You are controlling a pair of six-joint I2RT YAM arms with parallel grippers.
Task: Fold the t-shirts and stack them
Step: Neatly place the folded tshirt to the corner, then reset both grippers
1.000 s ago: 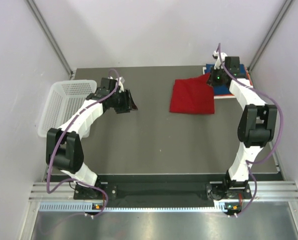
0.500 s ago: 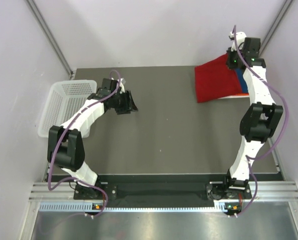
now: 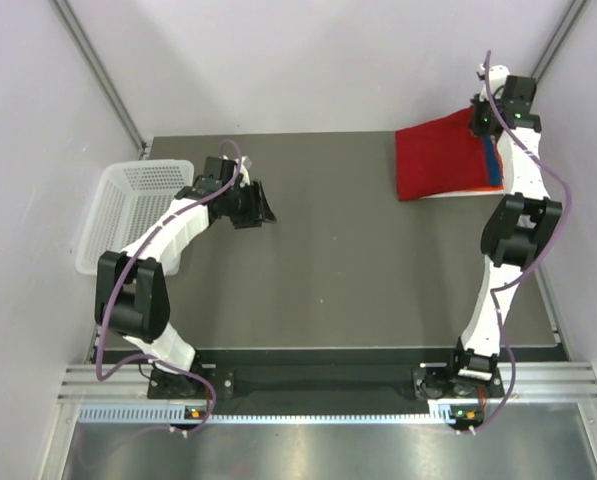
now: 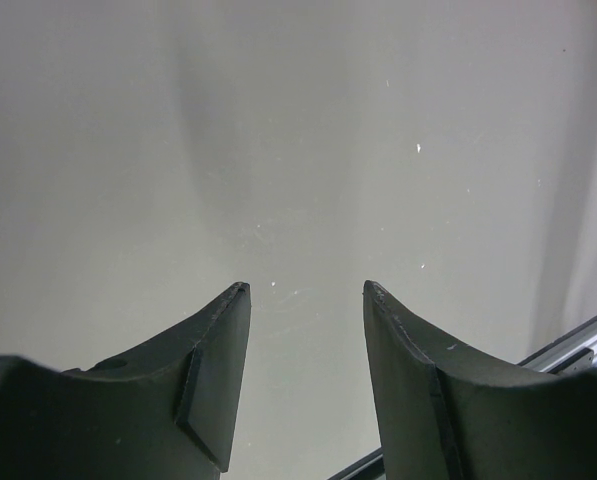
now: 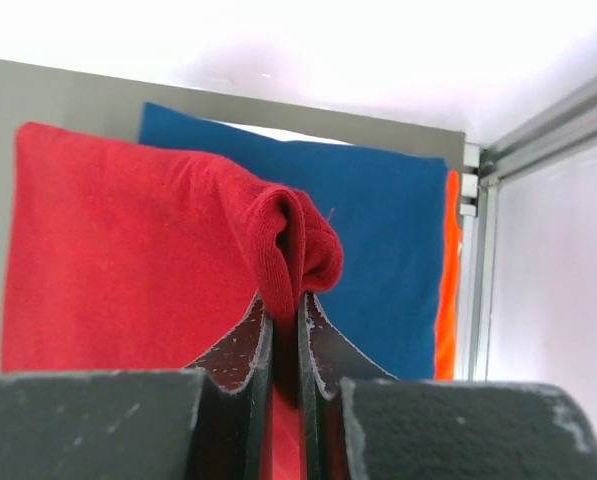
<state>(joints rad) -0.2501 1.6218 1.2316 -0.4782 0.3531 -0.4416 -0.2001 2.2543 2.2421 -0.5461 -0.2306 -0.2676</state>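
The stacking step is judged to be in hand. A fold of the red t-shirt [image 5: 128, 250] is pinched between the pressed-together fingers [image 5: 240, 360] of the right hand [image 5: 283, 300], which is held raised at the far right corner of the counter [image 3: 328, 280]. The rest of the red cloth trails away to the left of that hand and is draped over the pile.

Beyond and to the right of the fingertips a dark blue t-shirt [image 5: 378, 230] is laid flat. A strip of an orange t-shirt [image 5: 450, 280] is seen at its right edge. In the top view a thin edge of a white t-shirt [image 3: 448, 194] shows under the near side of the red one.

Next, the red cloth would need to be lowered squarely over the blue and let go without the pile being dragged or the fold unrolled.

The left hand [image 4: 306, 290] is spread with nothing between its fingers, over bare counter and well apart from the pile. A white mesh basket [image 3: 128, 200] lies to its left.

Counted: one red, one dark blue, one orange and one white t-shirt; one basket; two hands.
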